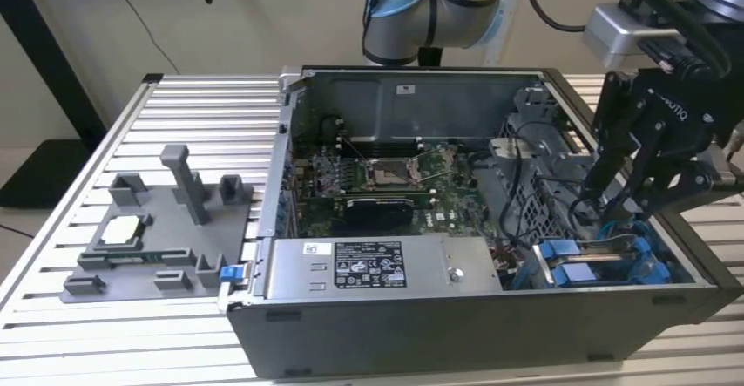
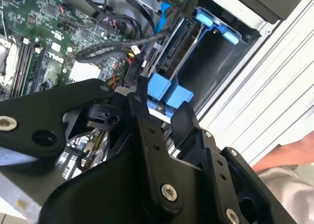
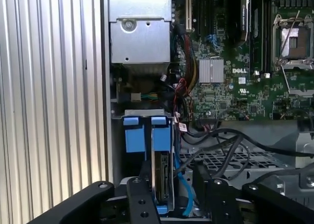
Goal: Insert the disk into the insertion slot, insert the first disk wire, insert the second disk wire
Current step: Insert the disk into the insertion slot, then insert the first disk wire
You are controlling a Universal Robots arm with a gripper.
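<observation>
At the exterior view's left: slatted metal table (image 1: pixel 174 107), carrying a grey fixture block (image 1: pixel 204 238) with an upright post; well apart from the fingers.

Next along: open computer case (image 1: pixel 465 334), lying on its side.
- Power-supply box (image 1: pixel 465 268), grey, white sticker; against the near wall, well apart from the fingers.
- Motherboard (image 1: pixel 384 177), green, square socket at its middle; beyond the power-supply box and clear of the fingers.
- Bundle of black wires (image 3: pixel 230 145), draped over the perforated metal floor, just beside the fingers.

Toward the exterior view's right, in the case's near corner:
- Insertion slot (image 3: pixel 142 113), grey sheet-metal bay with two blue tabs (image 3: pixel 134 136) at its mouth; directly ahead of the fingers.
- Disk (image 3: pixel 164 177), in its blue carrier, standing on edge inside the slot. By its look it is fully in. Long axis lies level, across the fingers' own reach, thin edge facing the wrist.
- Blue wire (image 3: pixel 184 194), curving down beside the disk, below the fingers. Whether its plug is seated cannot be told.

Farthest along: gripper (image 1: pixel 611 212), the one arm's, held above that corner.
- Fingers (image 3: pixel 142 189), black, set wide apart and holding nothing.
- Relation: they hover above the disk. Neither finger touches the carrier. Both stand off above it, with the blue wire below.
- Second wrist view agrees: blue carrier tab beyond the tips of the gripper (image 2: pixel 163 99).
</observation>
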